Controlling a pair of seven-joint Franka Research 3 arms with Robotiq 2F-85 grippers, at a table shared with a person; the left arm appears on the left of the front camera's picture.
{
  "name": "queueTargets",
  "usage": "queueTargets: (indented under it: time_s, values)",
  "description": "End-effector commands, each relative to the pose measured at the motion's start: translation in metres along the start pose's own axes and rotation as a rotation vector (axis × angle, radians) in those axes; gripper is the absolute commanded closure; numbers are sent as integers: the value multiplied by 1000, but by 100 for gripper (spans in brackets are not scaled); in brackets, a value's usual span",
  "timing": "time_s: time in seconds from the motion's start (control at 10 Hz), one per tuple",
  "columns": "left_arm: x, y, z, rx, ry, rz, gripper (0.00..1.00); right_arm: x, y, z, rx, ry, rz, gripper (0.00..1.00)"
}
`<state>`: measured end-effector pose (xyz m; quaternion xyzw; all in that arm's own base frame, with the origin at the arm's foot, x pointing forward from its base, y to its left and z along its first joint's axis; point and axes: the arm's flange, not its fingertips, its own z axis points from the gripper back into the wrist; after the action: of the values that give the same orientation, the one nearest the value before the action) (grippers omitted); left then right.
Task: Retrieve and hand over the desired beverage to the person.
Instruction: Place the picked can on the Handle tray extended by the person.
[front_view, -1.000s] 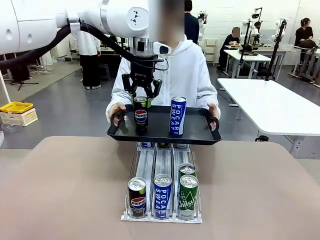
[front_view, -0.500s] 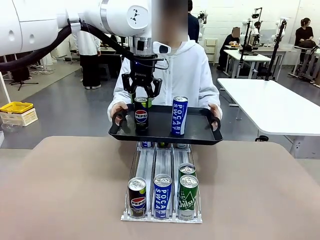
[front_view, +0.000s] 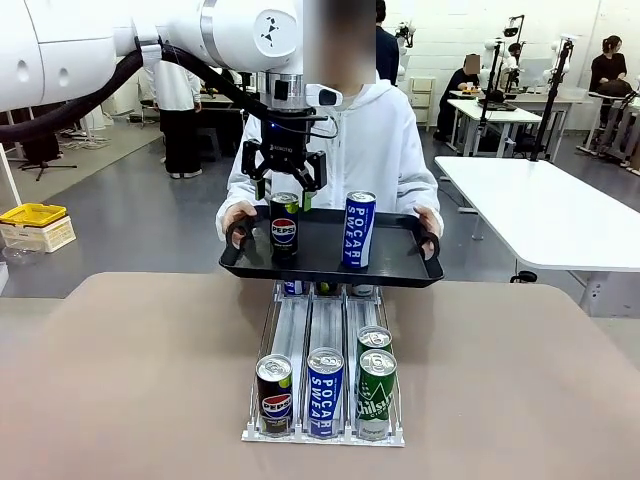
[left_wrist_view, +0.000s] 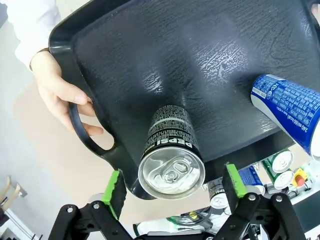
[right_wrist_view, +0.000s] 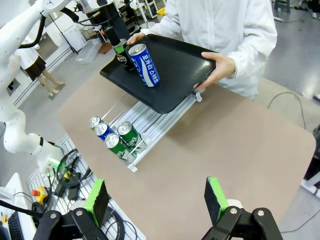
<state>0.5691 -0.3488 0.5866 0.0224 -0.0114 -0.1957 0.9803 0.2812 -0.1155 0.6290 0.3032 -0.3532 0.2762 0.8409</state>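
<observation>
The black tray (front_view: 390, 268), which the person (front_view: 375, 140) in a white hooded jacket holds level by both end handles above the far edge of the bench (front_view: 120, 380), is the landmark here. At the tray's left handle one hand (left_wrist_view: 62, 97) curls through the loop, thumb on top. Just inside that end the Pepsi can (front_view: 284, 226) stands upright on the tray, and the left claw (front_view: 284, 172) hangs directly over it with its green-padded fingers (left_wrist_view: 114, 189) spread wide to either side of the can's top, clear of the metal. Right of the Pepsi, near the tray's middle, a blue Pocari Sweat can (front_view: 359, 229) also stands upright, apart from the Pepsi. At the tray's right end the person's other hand (front_view: 430, 222) grips the handle. Below the tray's front rim, a metal roller rack (front_view: 312, 330) runs toward the robot, with a Pepsi, a Pocari Sweat and two green Chilsung cans (front_view: 376, 380) lined up at its near end. Well away from the tray, the right claw (right_wrist_view: 157, 200) hovers high over the near bench with its fingers wide apart and bare.
</observation>
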Motion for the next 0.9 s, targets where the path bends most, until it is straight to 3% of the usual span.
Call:
queueTargets:
  time_s: [0.0, 0.2, 0.5, 0.7, 0.8]
  values:
    - [5, 1, 8, -32, 11, -21, 0, 2, -2, -1, 24, -23, 11, 0]
    - [-20, -1, 21, -14, -49, 37, 0, 2, -2, -1, 24, -23, 11, 0]
    - [-126, 9, 31, -50, -241, 37, 0, 2, -2, -1, 24, -23, 11, 0]
    - [-187, 20, 24, -143, -319, 39, 0, 2, -2, -1, 24, -23, 11, 0]
    - [-209, 22, 22, -130, -345, 3, 0, 2, -2, -1, 24, -23, 11, 0]
